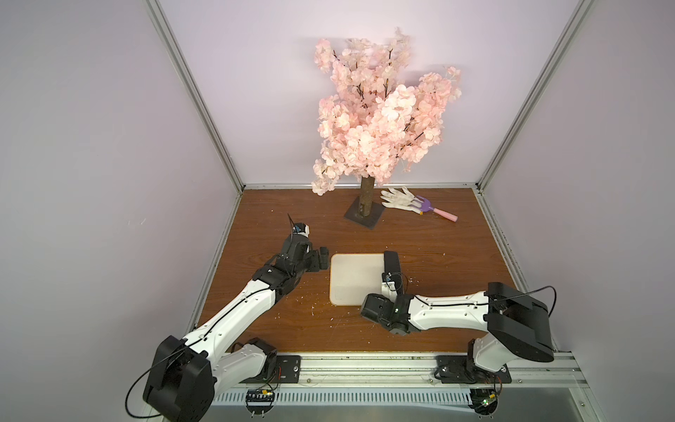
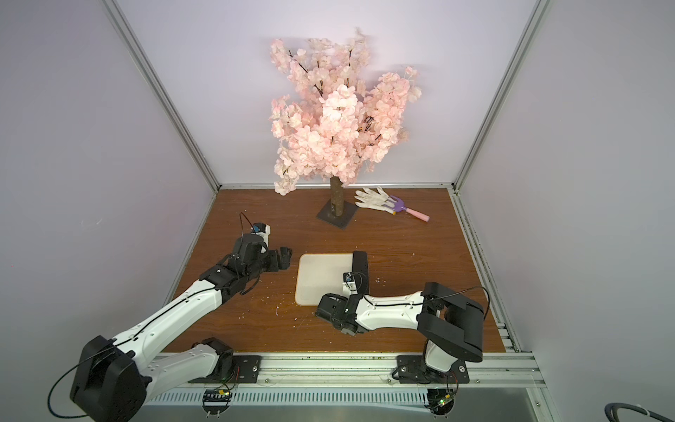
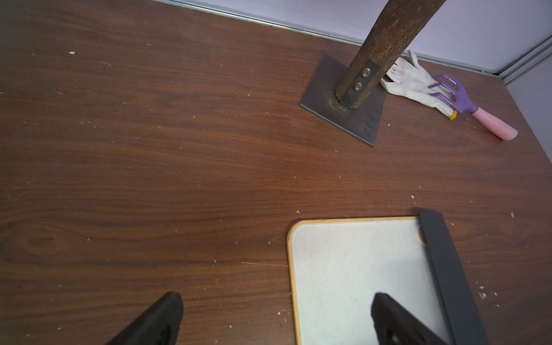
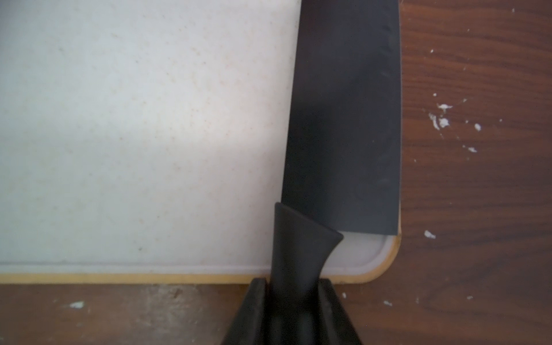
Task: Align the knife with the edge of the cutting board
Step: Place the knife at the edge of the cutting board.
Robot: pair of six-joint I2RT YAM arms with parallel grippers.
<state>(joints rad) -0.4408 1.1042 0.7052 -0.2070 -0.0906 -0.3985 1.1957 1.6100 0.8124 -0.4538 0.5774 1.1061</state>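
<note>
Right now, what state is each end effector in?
Left end effector: open, holding nothing.
Right end effector: closed on the slim handle of the all-black broad-bladed knife.

The left arm (image 1: 237,310) and the right arm (image 1: 449,310) are built alike: smooth white shells dotted with small dark screws, joined by boxy matte-black housings. A thin black cable (image 1: 128,400) loops out of each. The left gripper (image 1: 324,259) is all black, with a small white camera block (image 1: 303,229) behind it. Both arms stand on black base plates (image 1: 288,368).
</note>
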